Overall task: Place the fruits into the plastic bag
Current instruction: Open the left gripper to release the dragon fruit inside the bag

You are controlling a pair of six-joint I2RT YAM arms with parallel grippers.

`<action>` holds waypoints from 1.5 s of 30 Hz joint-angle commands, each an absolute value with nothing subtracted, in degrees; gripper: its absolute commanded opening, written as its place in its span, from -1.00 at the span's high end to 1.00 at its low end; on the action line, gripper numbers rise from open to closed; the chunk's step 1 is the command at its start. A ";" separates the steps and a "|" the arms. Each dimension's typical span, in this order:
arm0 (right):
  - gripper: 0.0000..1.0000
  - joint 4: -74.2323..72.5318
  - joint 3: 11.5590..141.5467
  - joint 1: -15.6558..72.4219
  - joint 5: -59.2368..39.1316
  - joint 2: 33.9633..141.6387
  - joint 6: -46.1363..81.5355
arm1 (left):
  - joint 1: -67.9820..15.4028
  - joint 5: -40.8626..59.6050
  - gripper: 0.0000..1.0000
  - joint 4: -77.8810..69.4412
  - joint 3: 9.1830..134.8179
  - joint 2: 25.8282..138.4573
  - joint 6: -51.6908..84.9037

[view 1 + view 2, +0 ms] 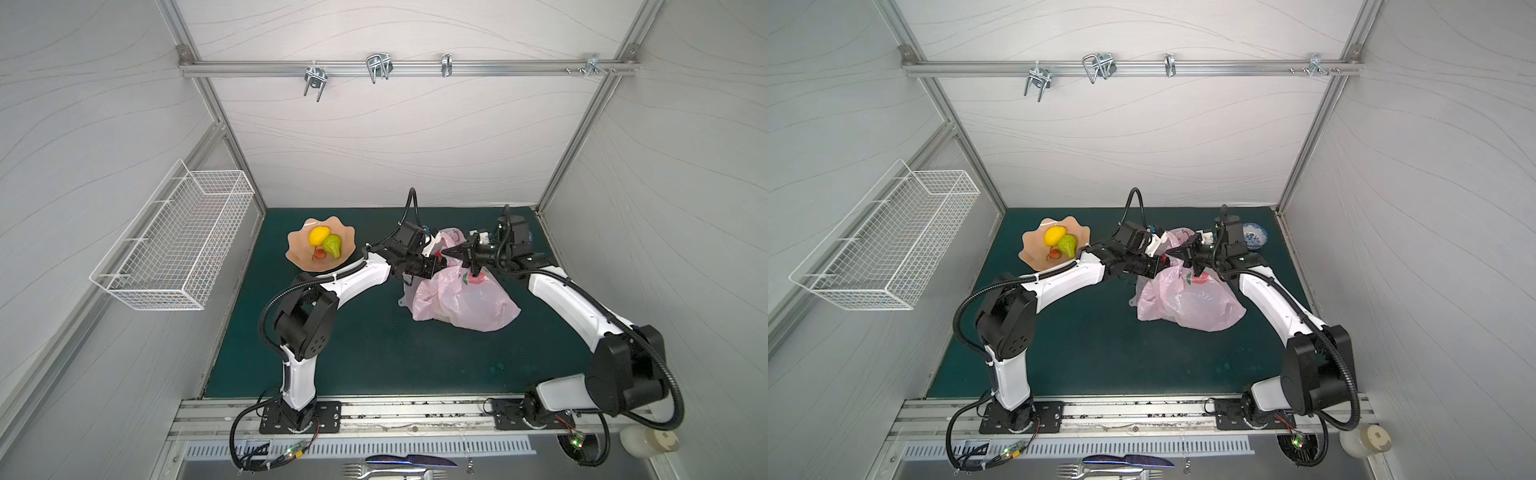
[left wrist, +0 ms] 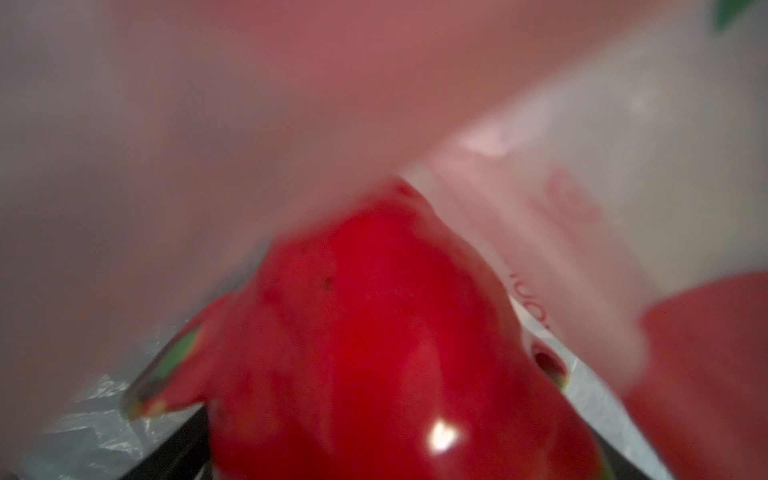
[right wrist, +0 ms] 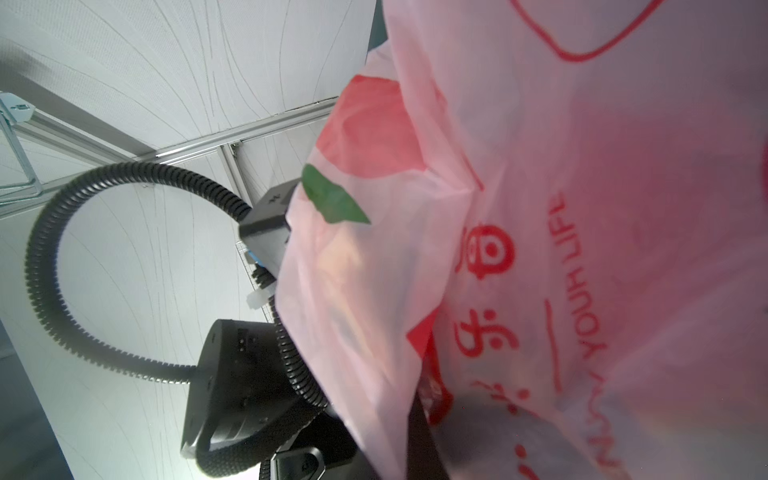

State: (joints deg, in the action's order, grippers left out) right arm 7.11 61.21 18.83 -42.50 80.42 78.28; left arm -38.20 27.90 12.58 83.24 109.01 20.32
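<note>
Plastic is bunching high at the middle of the dark green mat (image 1: pixel 374 345) in both top views, where the thin, pale-pink, crinkly plastic bag (image 1: pixel 465 303) printed with red fruit pictures is lying. The right gripper (image 1: pixel 451 252) is pinching the bag's upper edge with its jaws closed, holding that film up off the mat. The left gripper (image 1: pixel 439 264) is reaching in from the opposite side, its tips sinking out of sight in the bag's mouth. Well apart to the left, the peach-coloured scalloped dish (image 1: pixel 297 255) is carrying a glossy yellow lemon (image 1: pixel 319 235), a yellow-green pear (image 1: pixel 333 246) touching it, and a small red piece (image 1: pixel 319 254) just beside both. In a top view a small blue-and-white bowl (image 1: pixel 1254 235) is showing behind the right arm.

The left wrist view is looking out from inside the bag. Blurred pink film is pressing round the lens, and a glossy pink-red dragon fruit (image 2: pixel 374 332) with a green scale is filling the foreground. The jaws are standing wide, but whether they are clamping the fruit cannot be told.

The right wrist view is filling with pink film and red lettering, one black finger (image 3: pixel 422 440) is lying against it, and the left arm's corrugated black cable (image 3: pixel 41 270) is curving beside the bag.
</note>
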 commanded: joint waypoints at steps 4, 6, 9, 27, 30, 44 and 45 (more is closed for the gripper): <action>1.00 5.38 59.95 20.04 -42.20 80.16 80.10 | -39.74 29.45 0.35 7.21 84.96 109.11 23.60; 1.00 4.98 59.72 20.14 -42.15 80.11 80.49 | -40.02 29.08 0.12 7.77 85.31 109.58 23.56; 1.00 4.57 59.27 20.14 -42.15 79.85 80.78 | -40.25 27.83 -0.09 8.88 85.69 110.13 24.31; 1.00 7.64 58.71 18.95 -40.84 77.72 80.06 | -39.90 24.42 -0.99 13.41 86.07 106.54 25.75; 1.00 7.82 58.50 18.88 -40.61 77.31 80.02 | -39.88 24.43 -0.99 13.36 85.54 106.05 25.58; 1.00 9.79 57.92 18.62 -40.29 76.32 79.30 | -38.23 20.12 -0.99 19.02 84.89 103.44 25.63; 1.00 9.93 57.79 18.57 -40.33 76.31 79.28 | -38.15 19.23 -0.99 20.57 84.82 103.21 25.28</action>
State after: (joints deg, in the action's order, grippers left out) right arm 6.63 59.05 19.11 -41.52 77.54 79.48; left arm -39.05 21.87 18.59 83.85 107.00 25.54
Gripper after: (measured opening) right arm 0.048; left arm 0.993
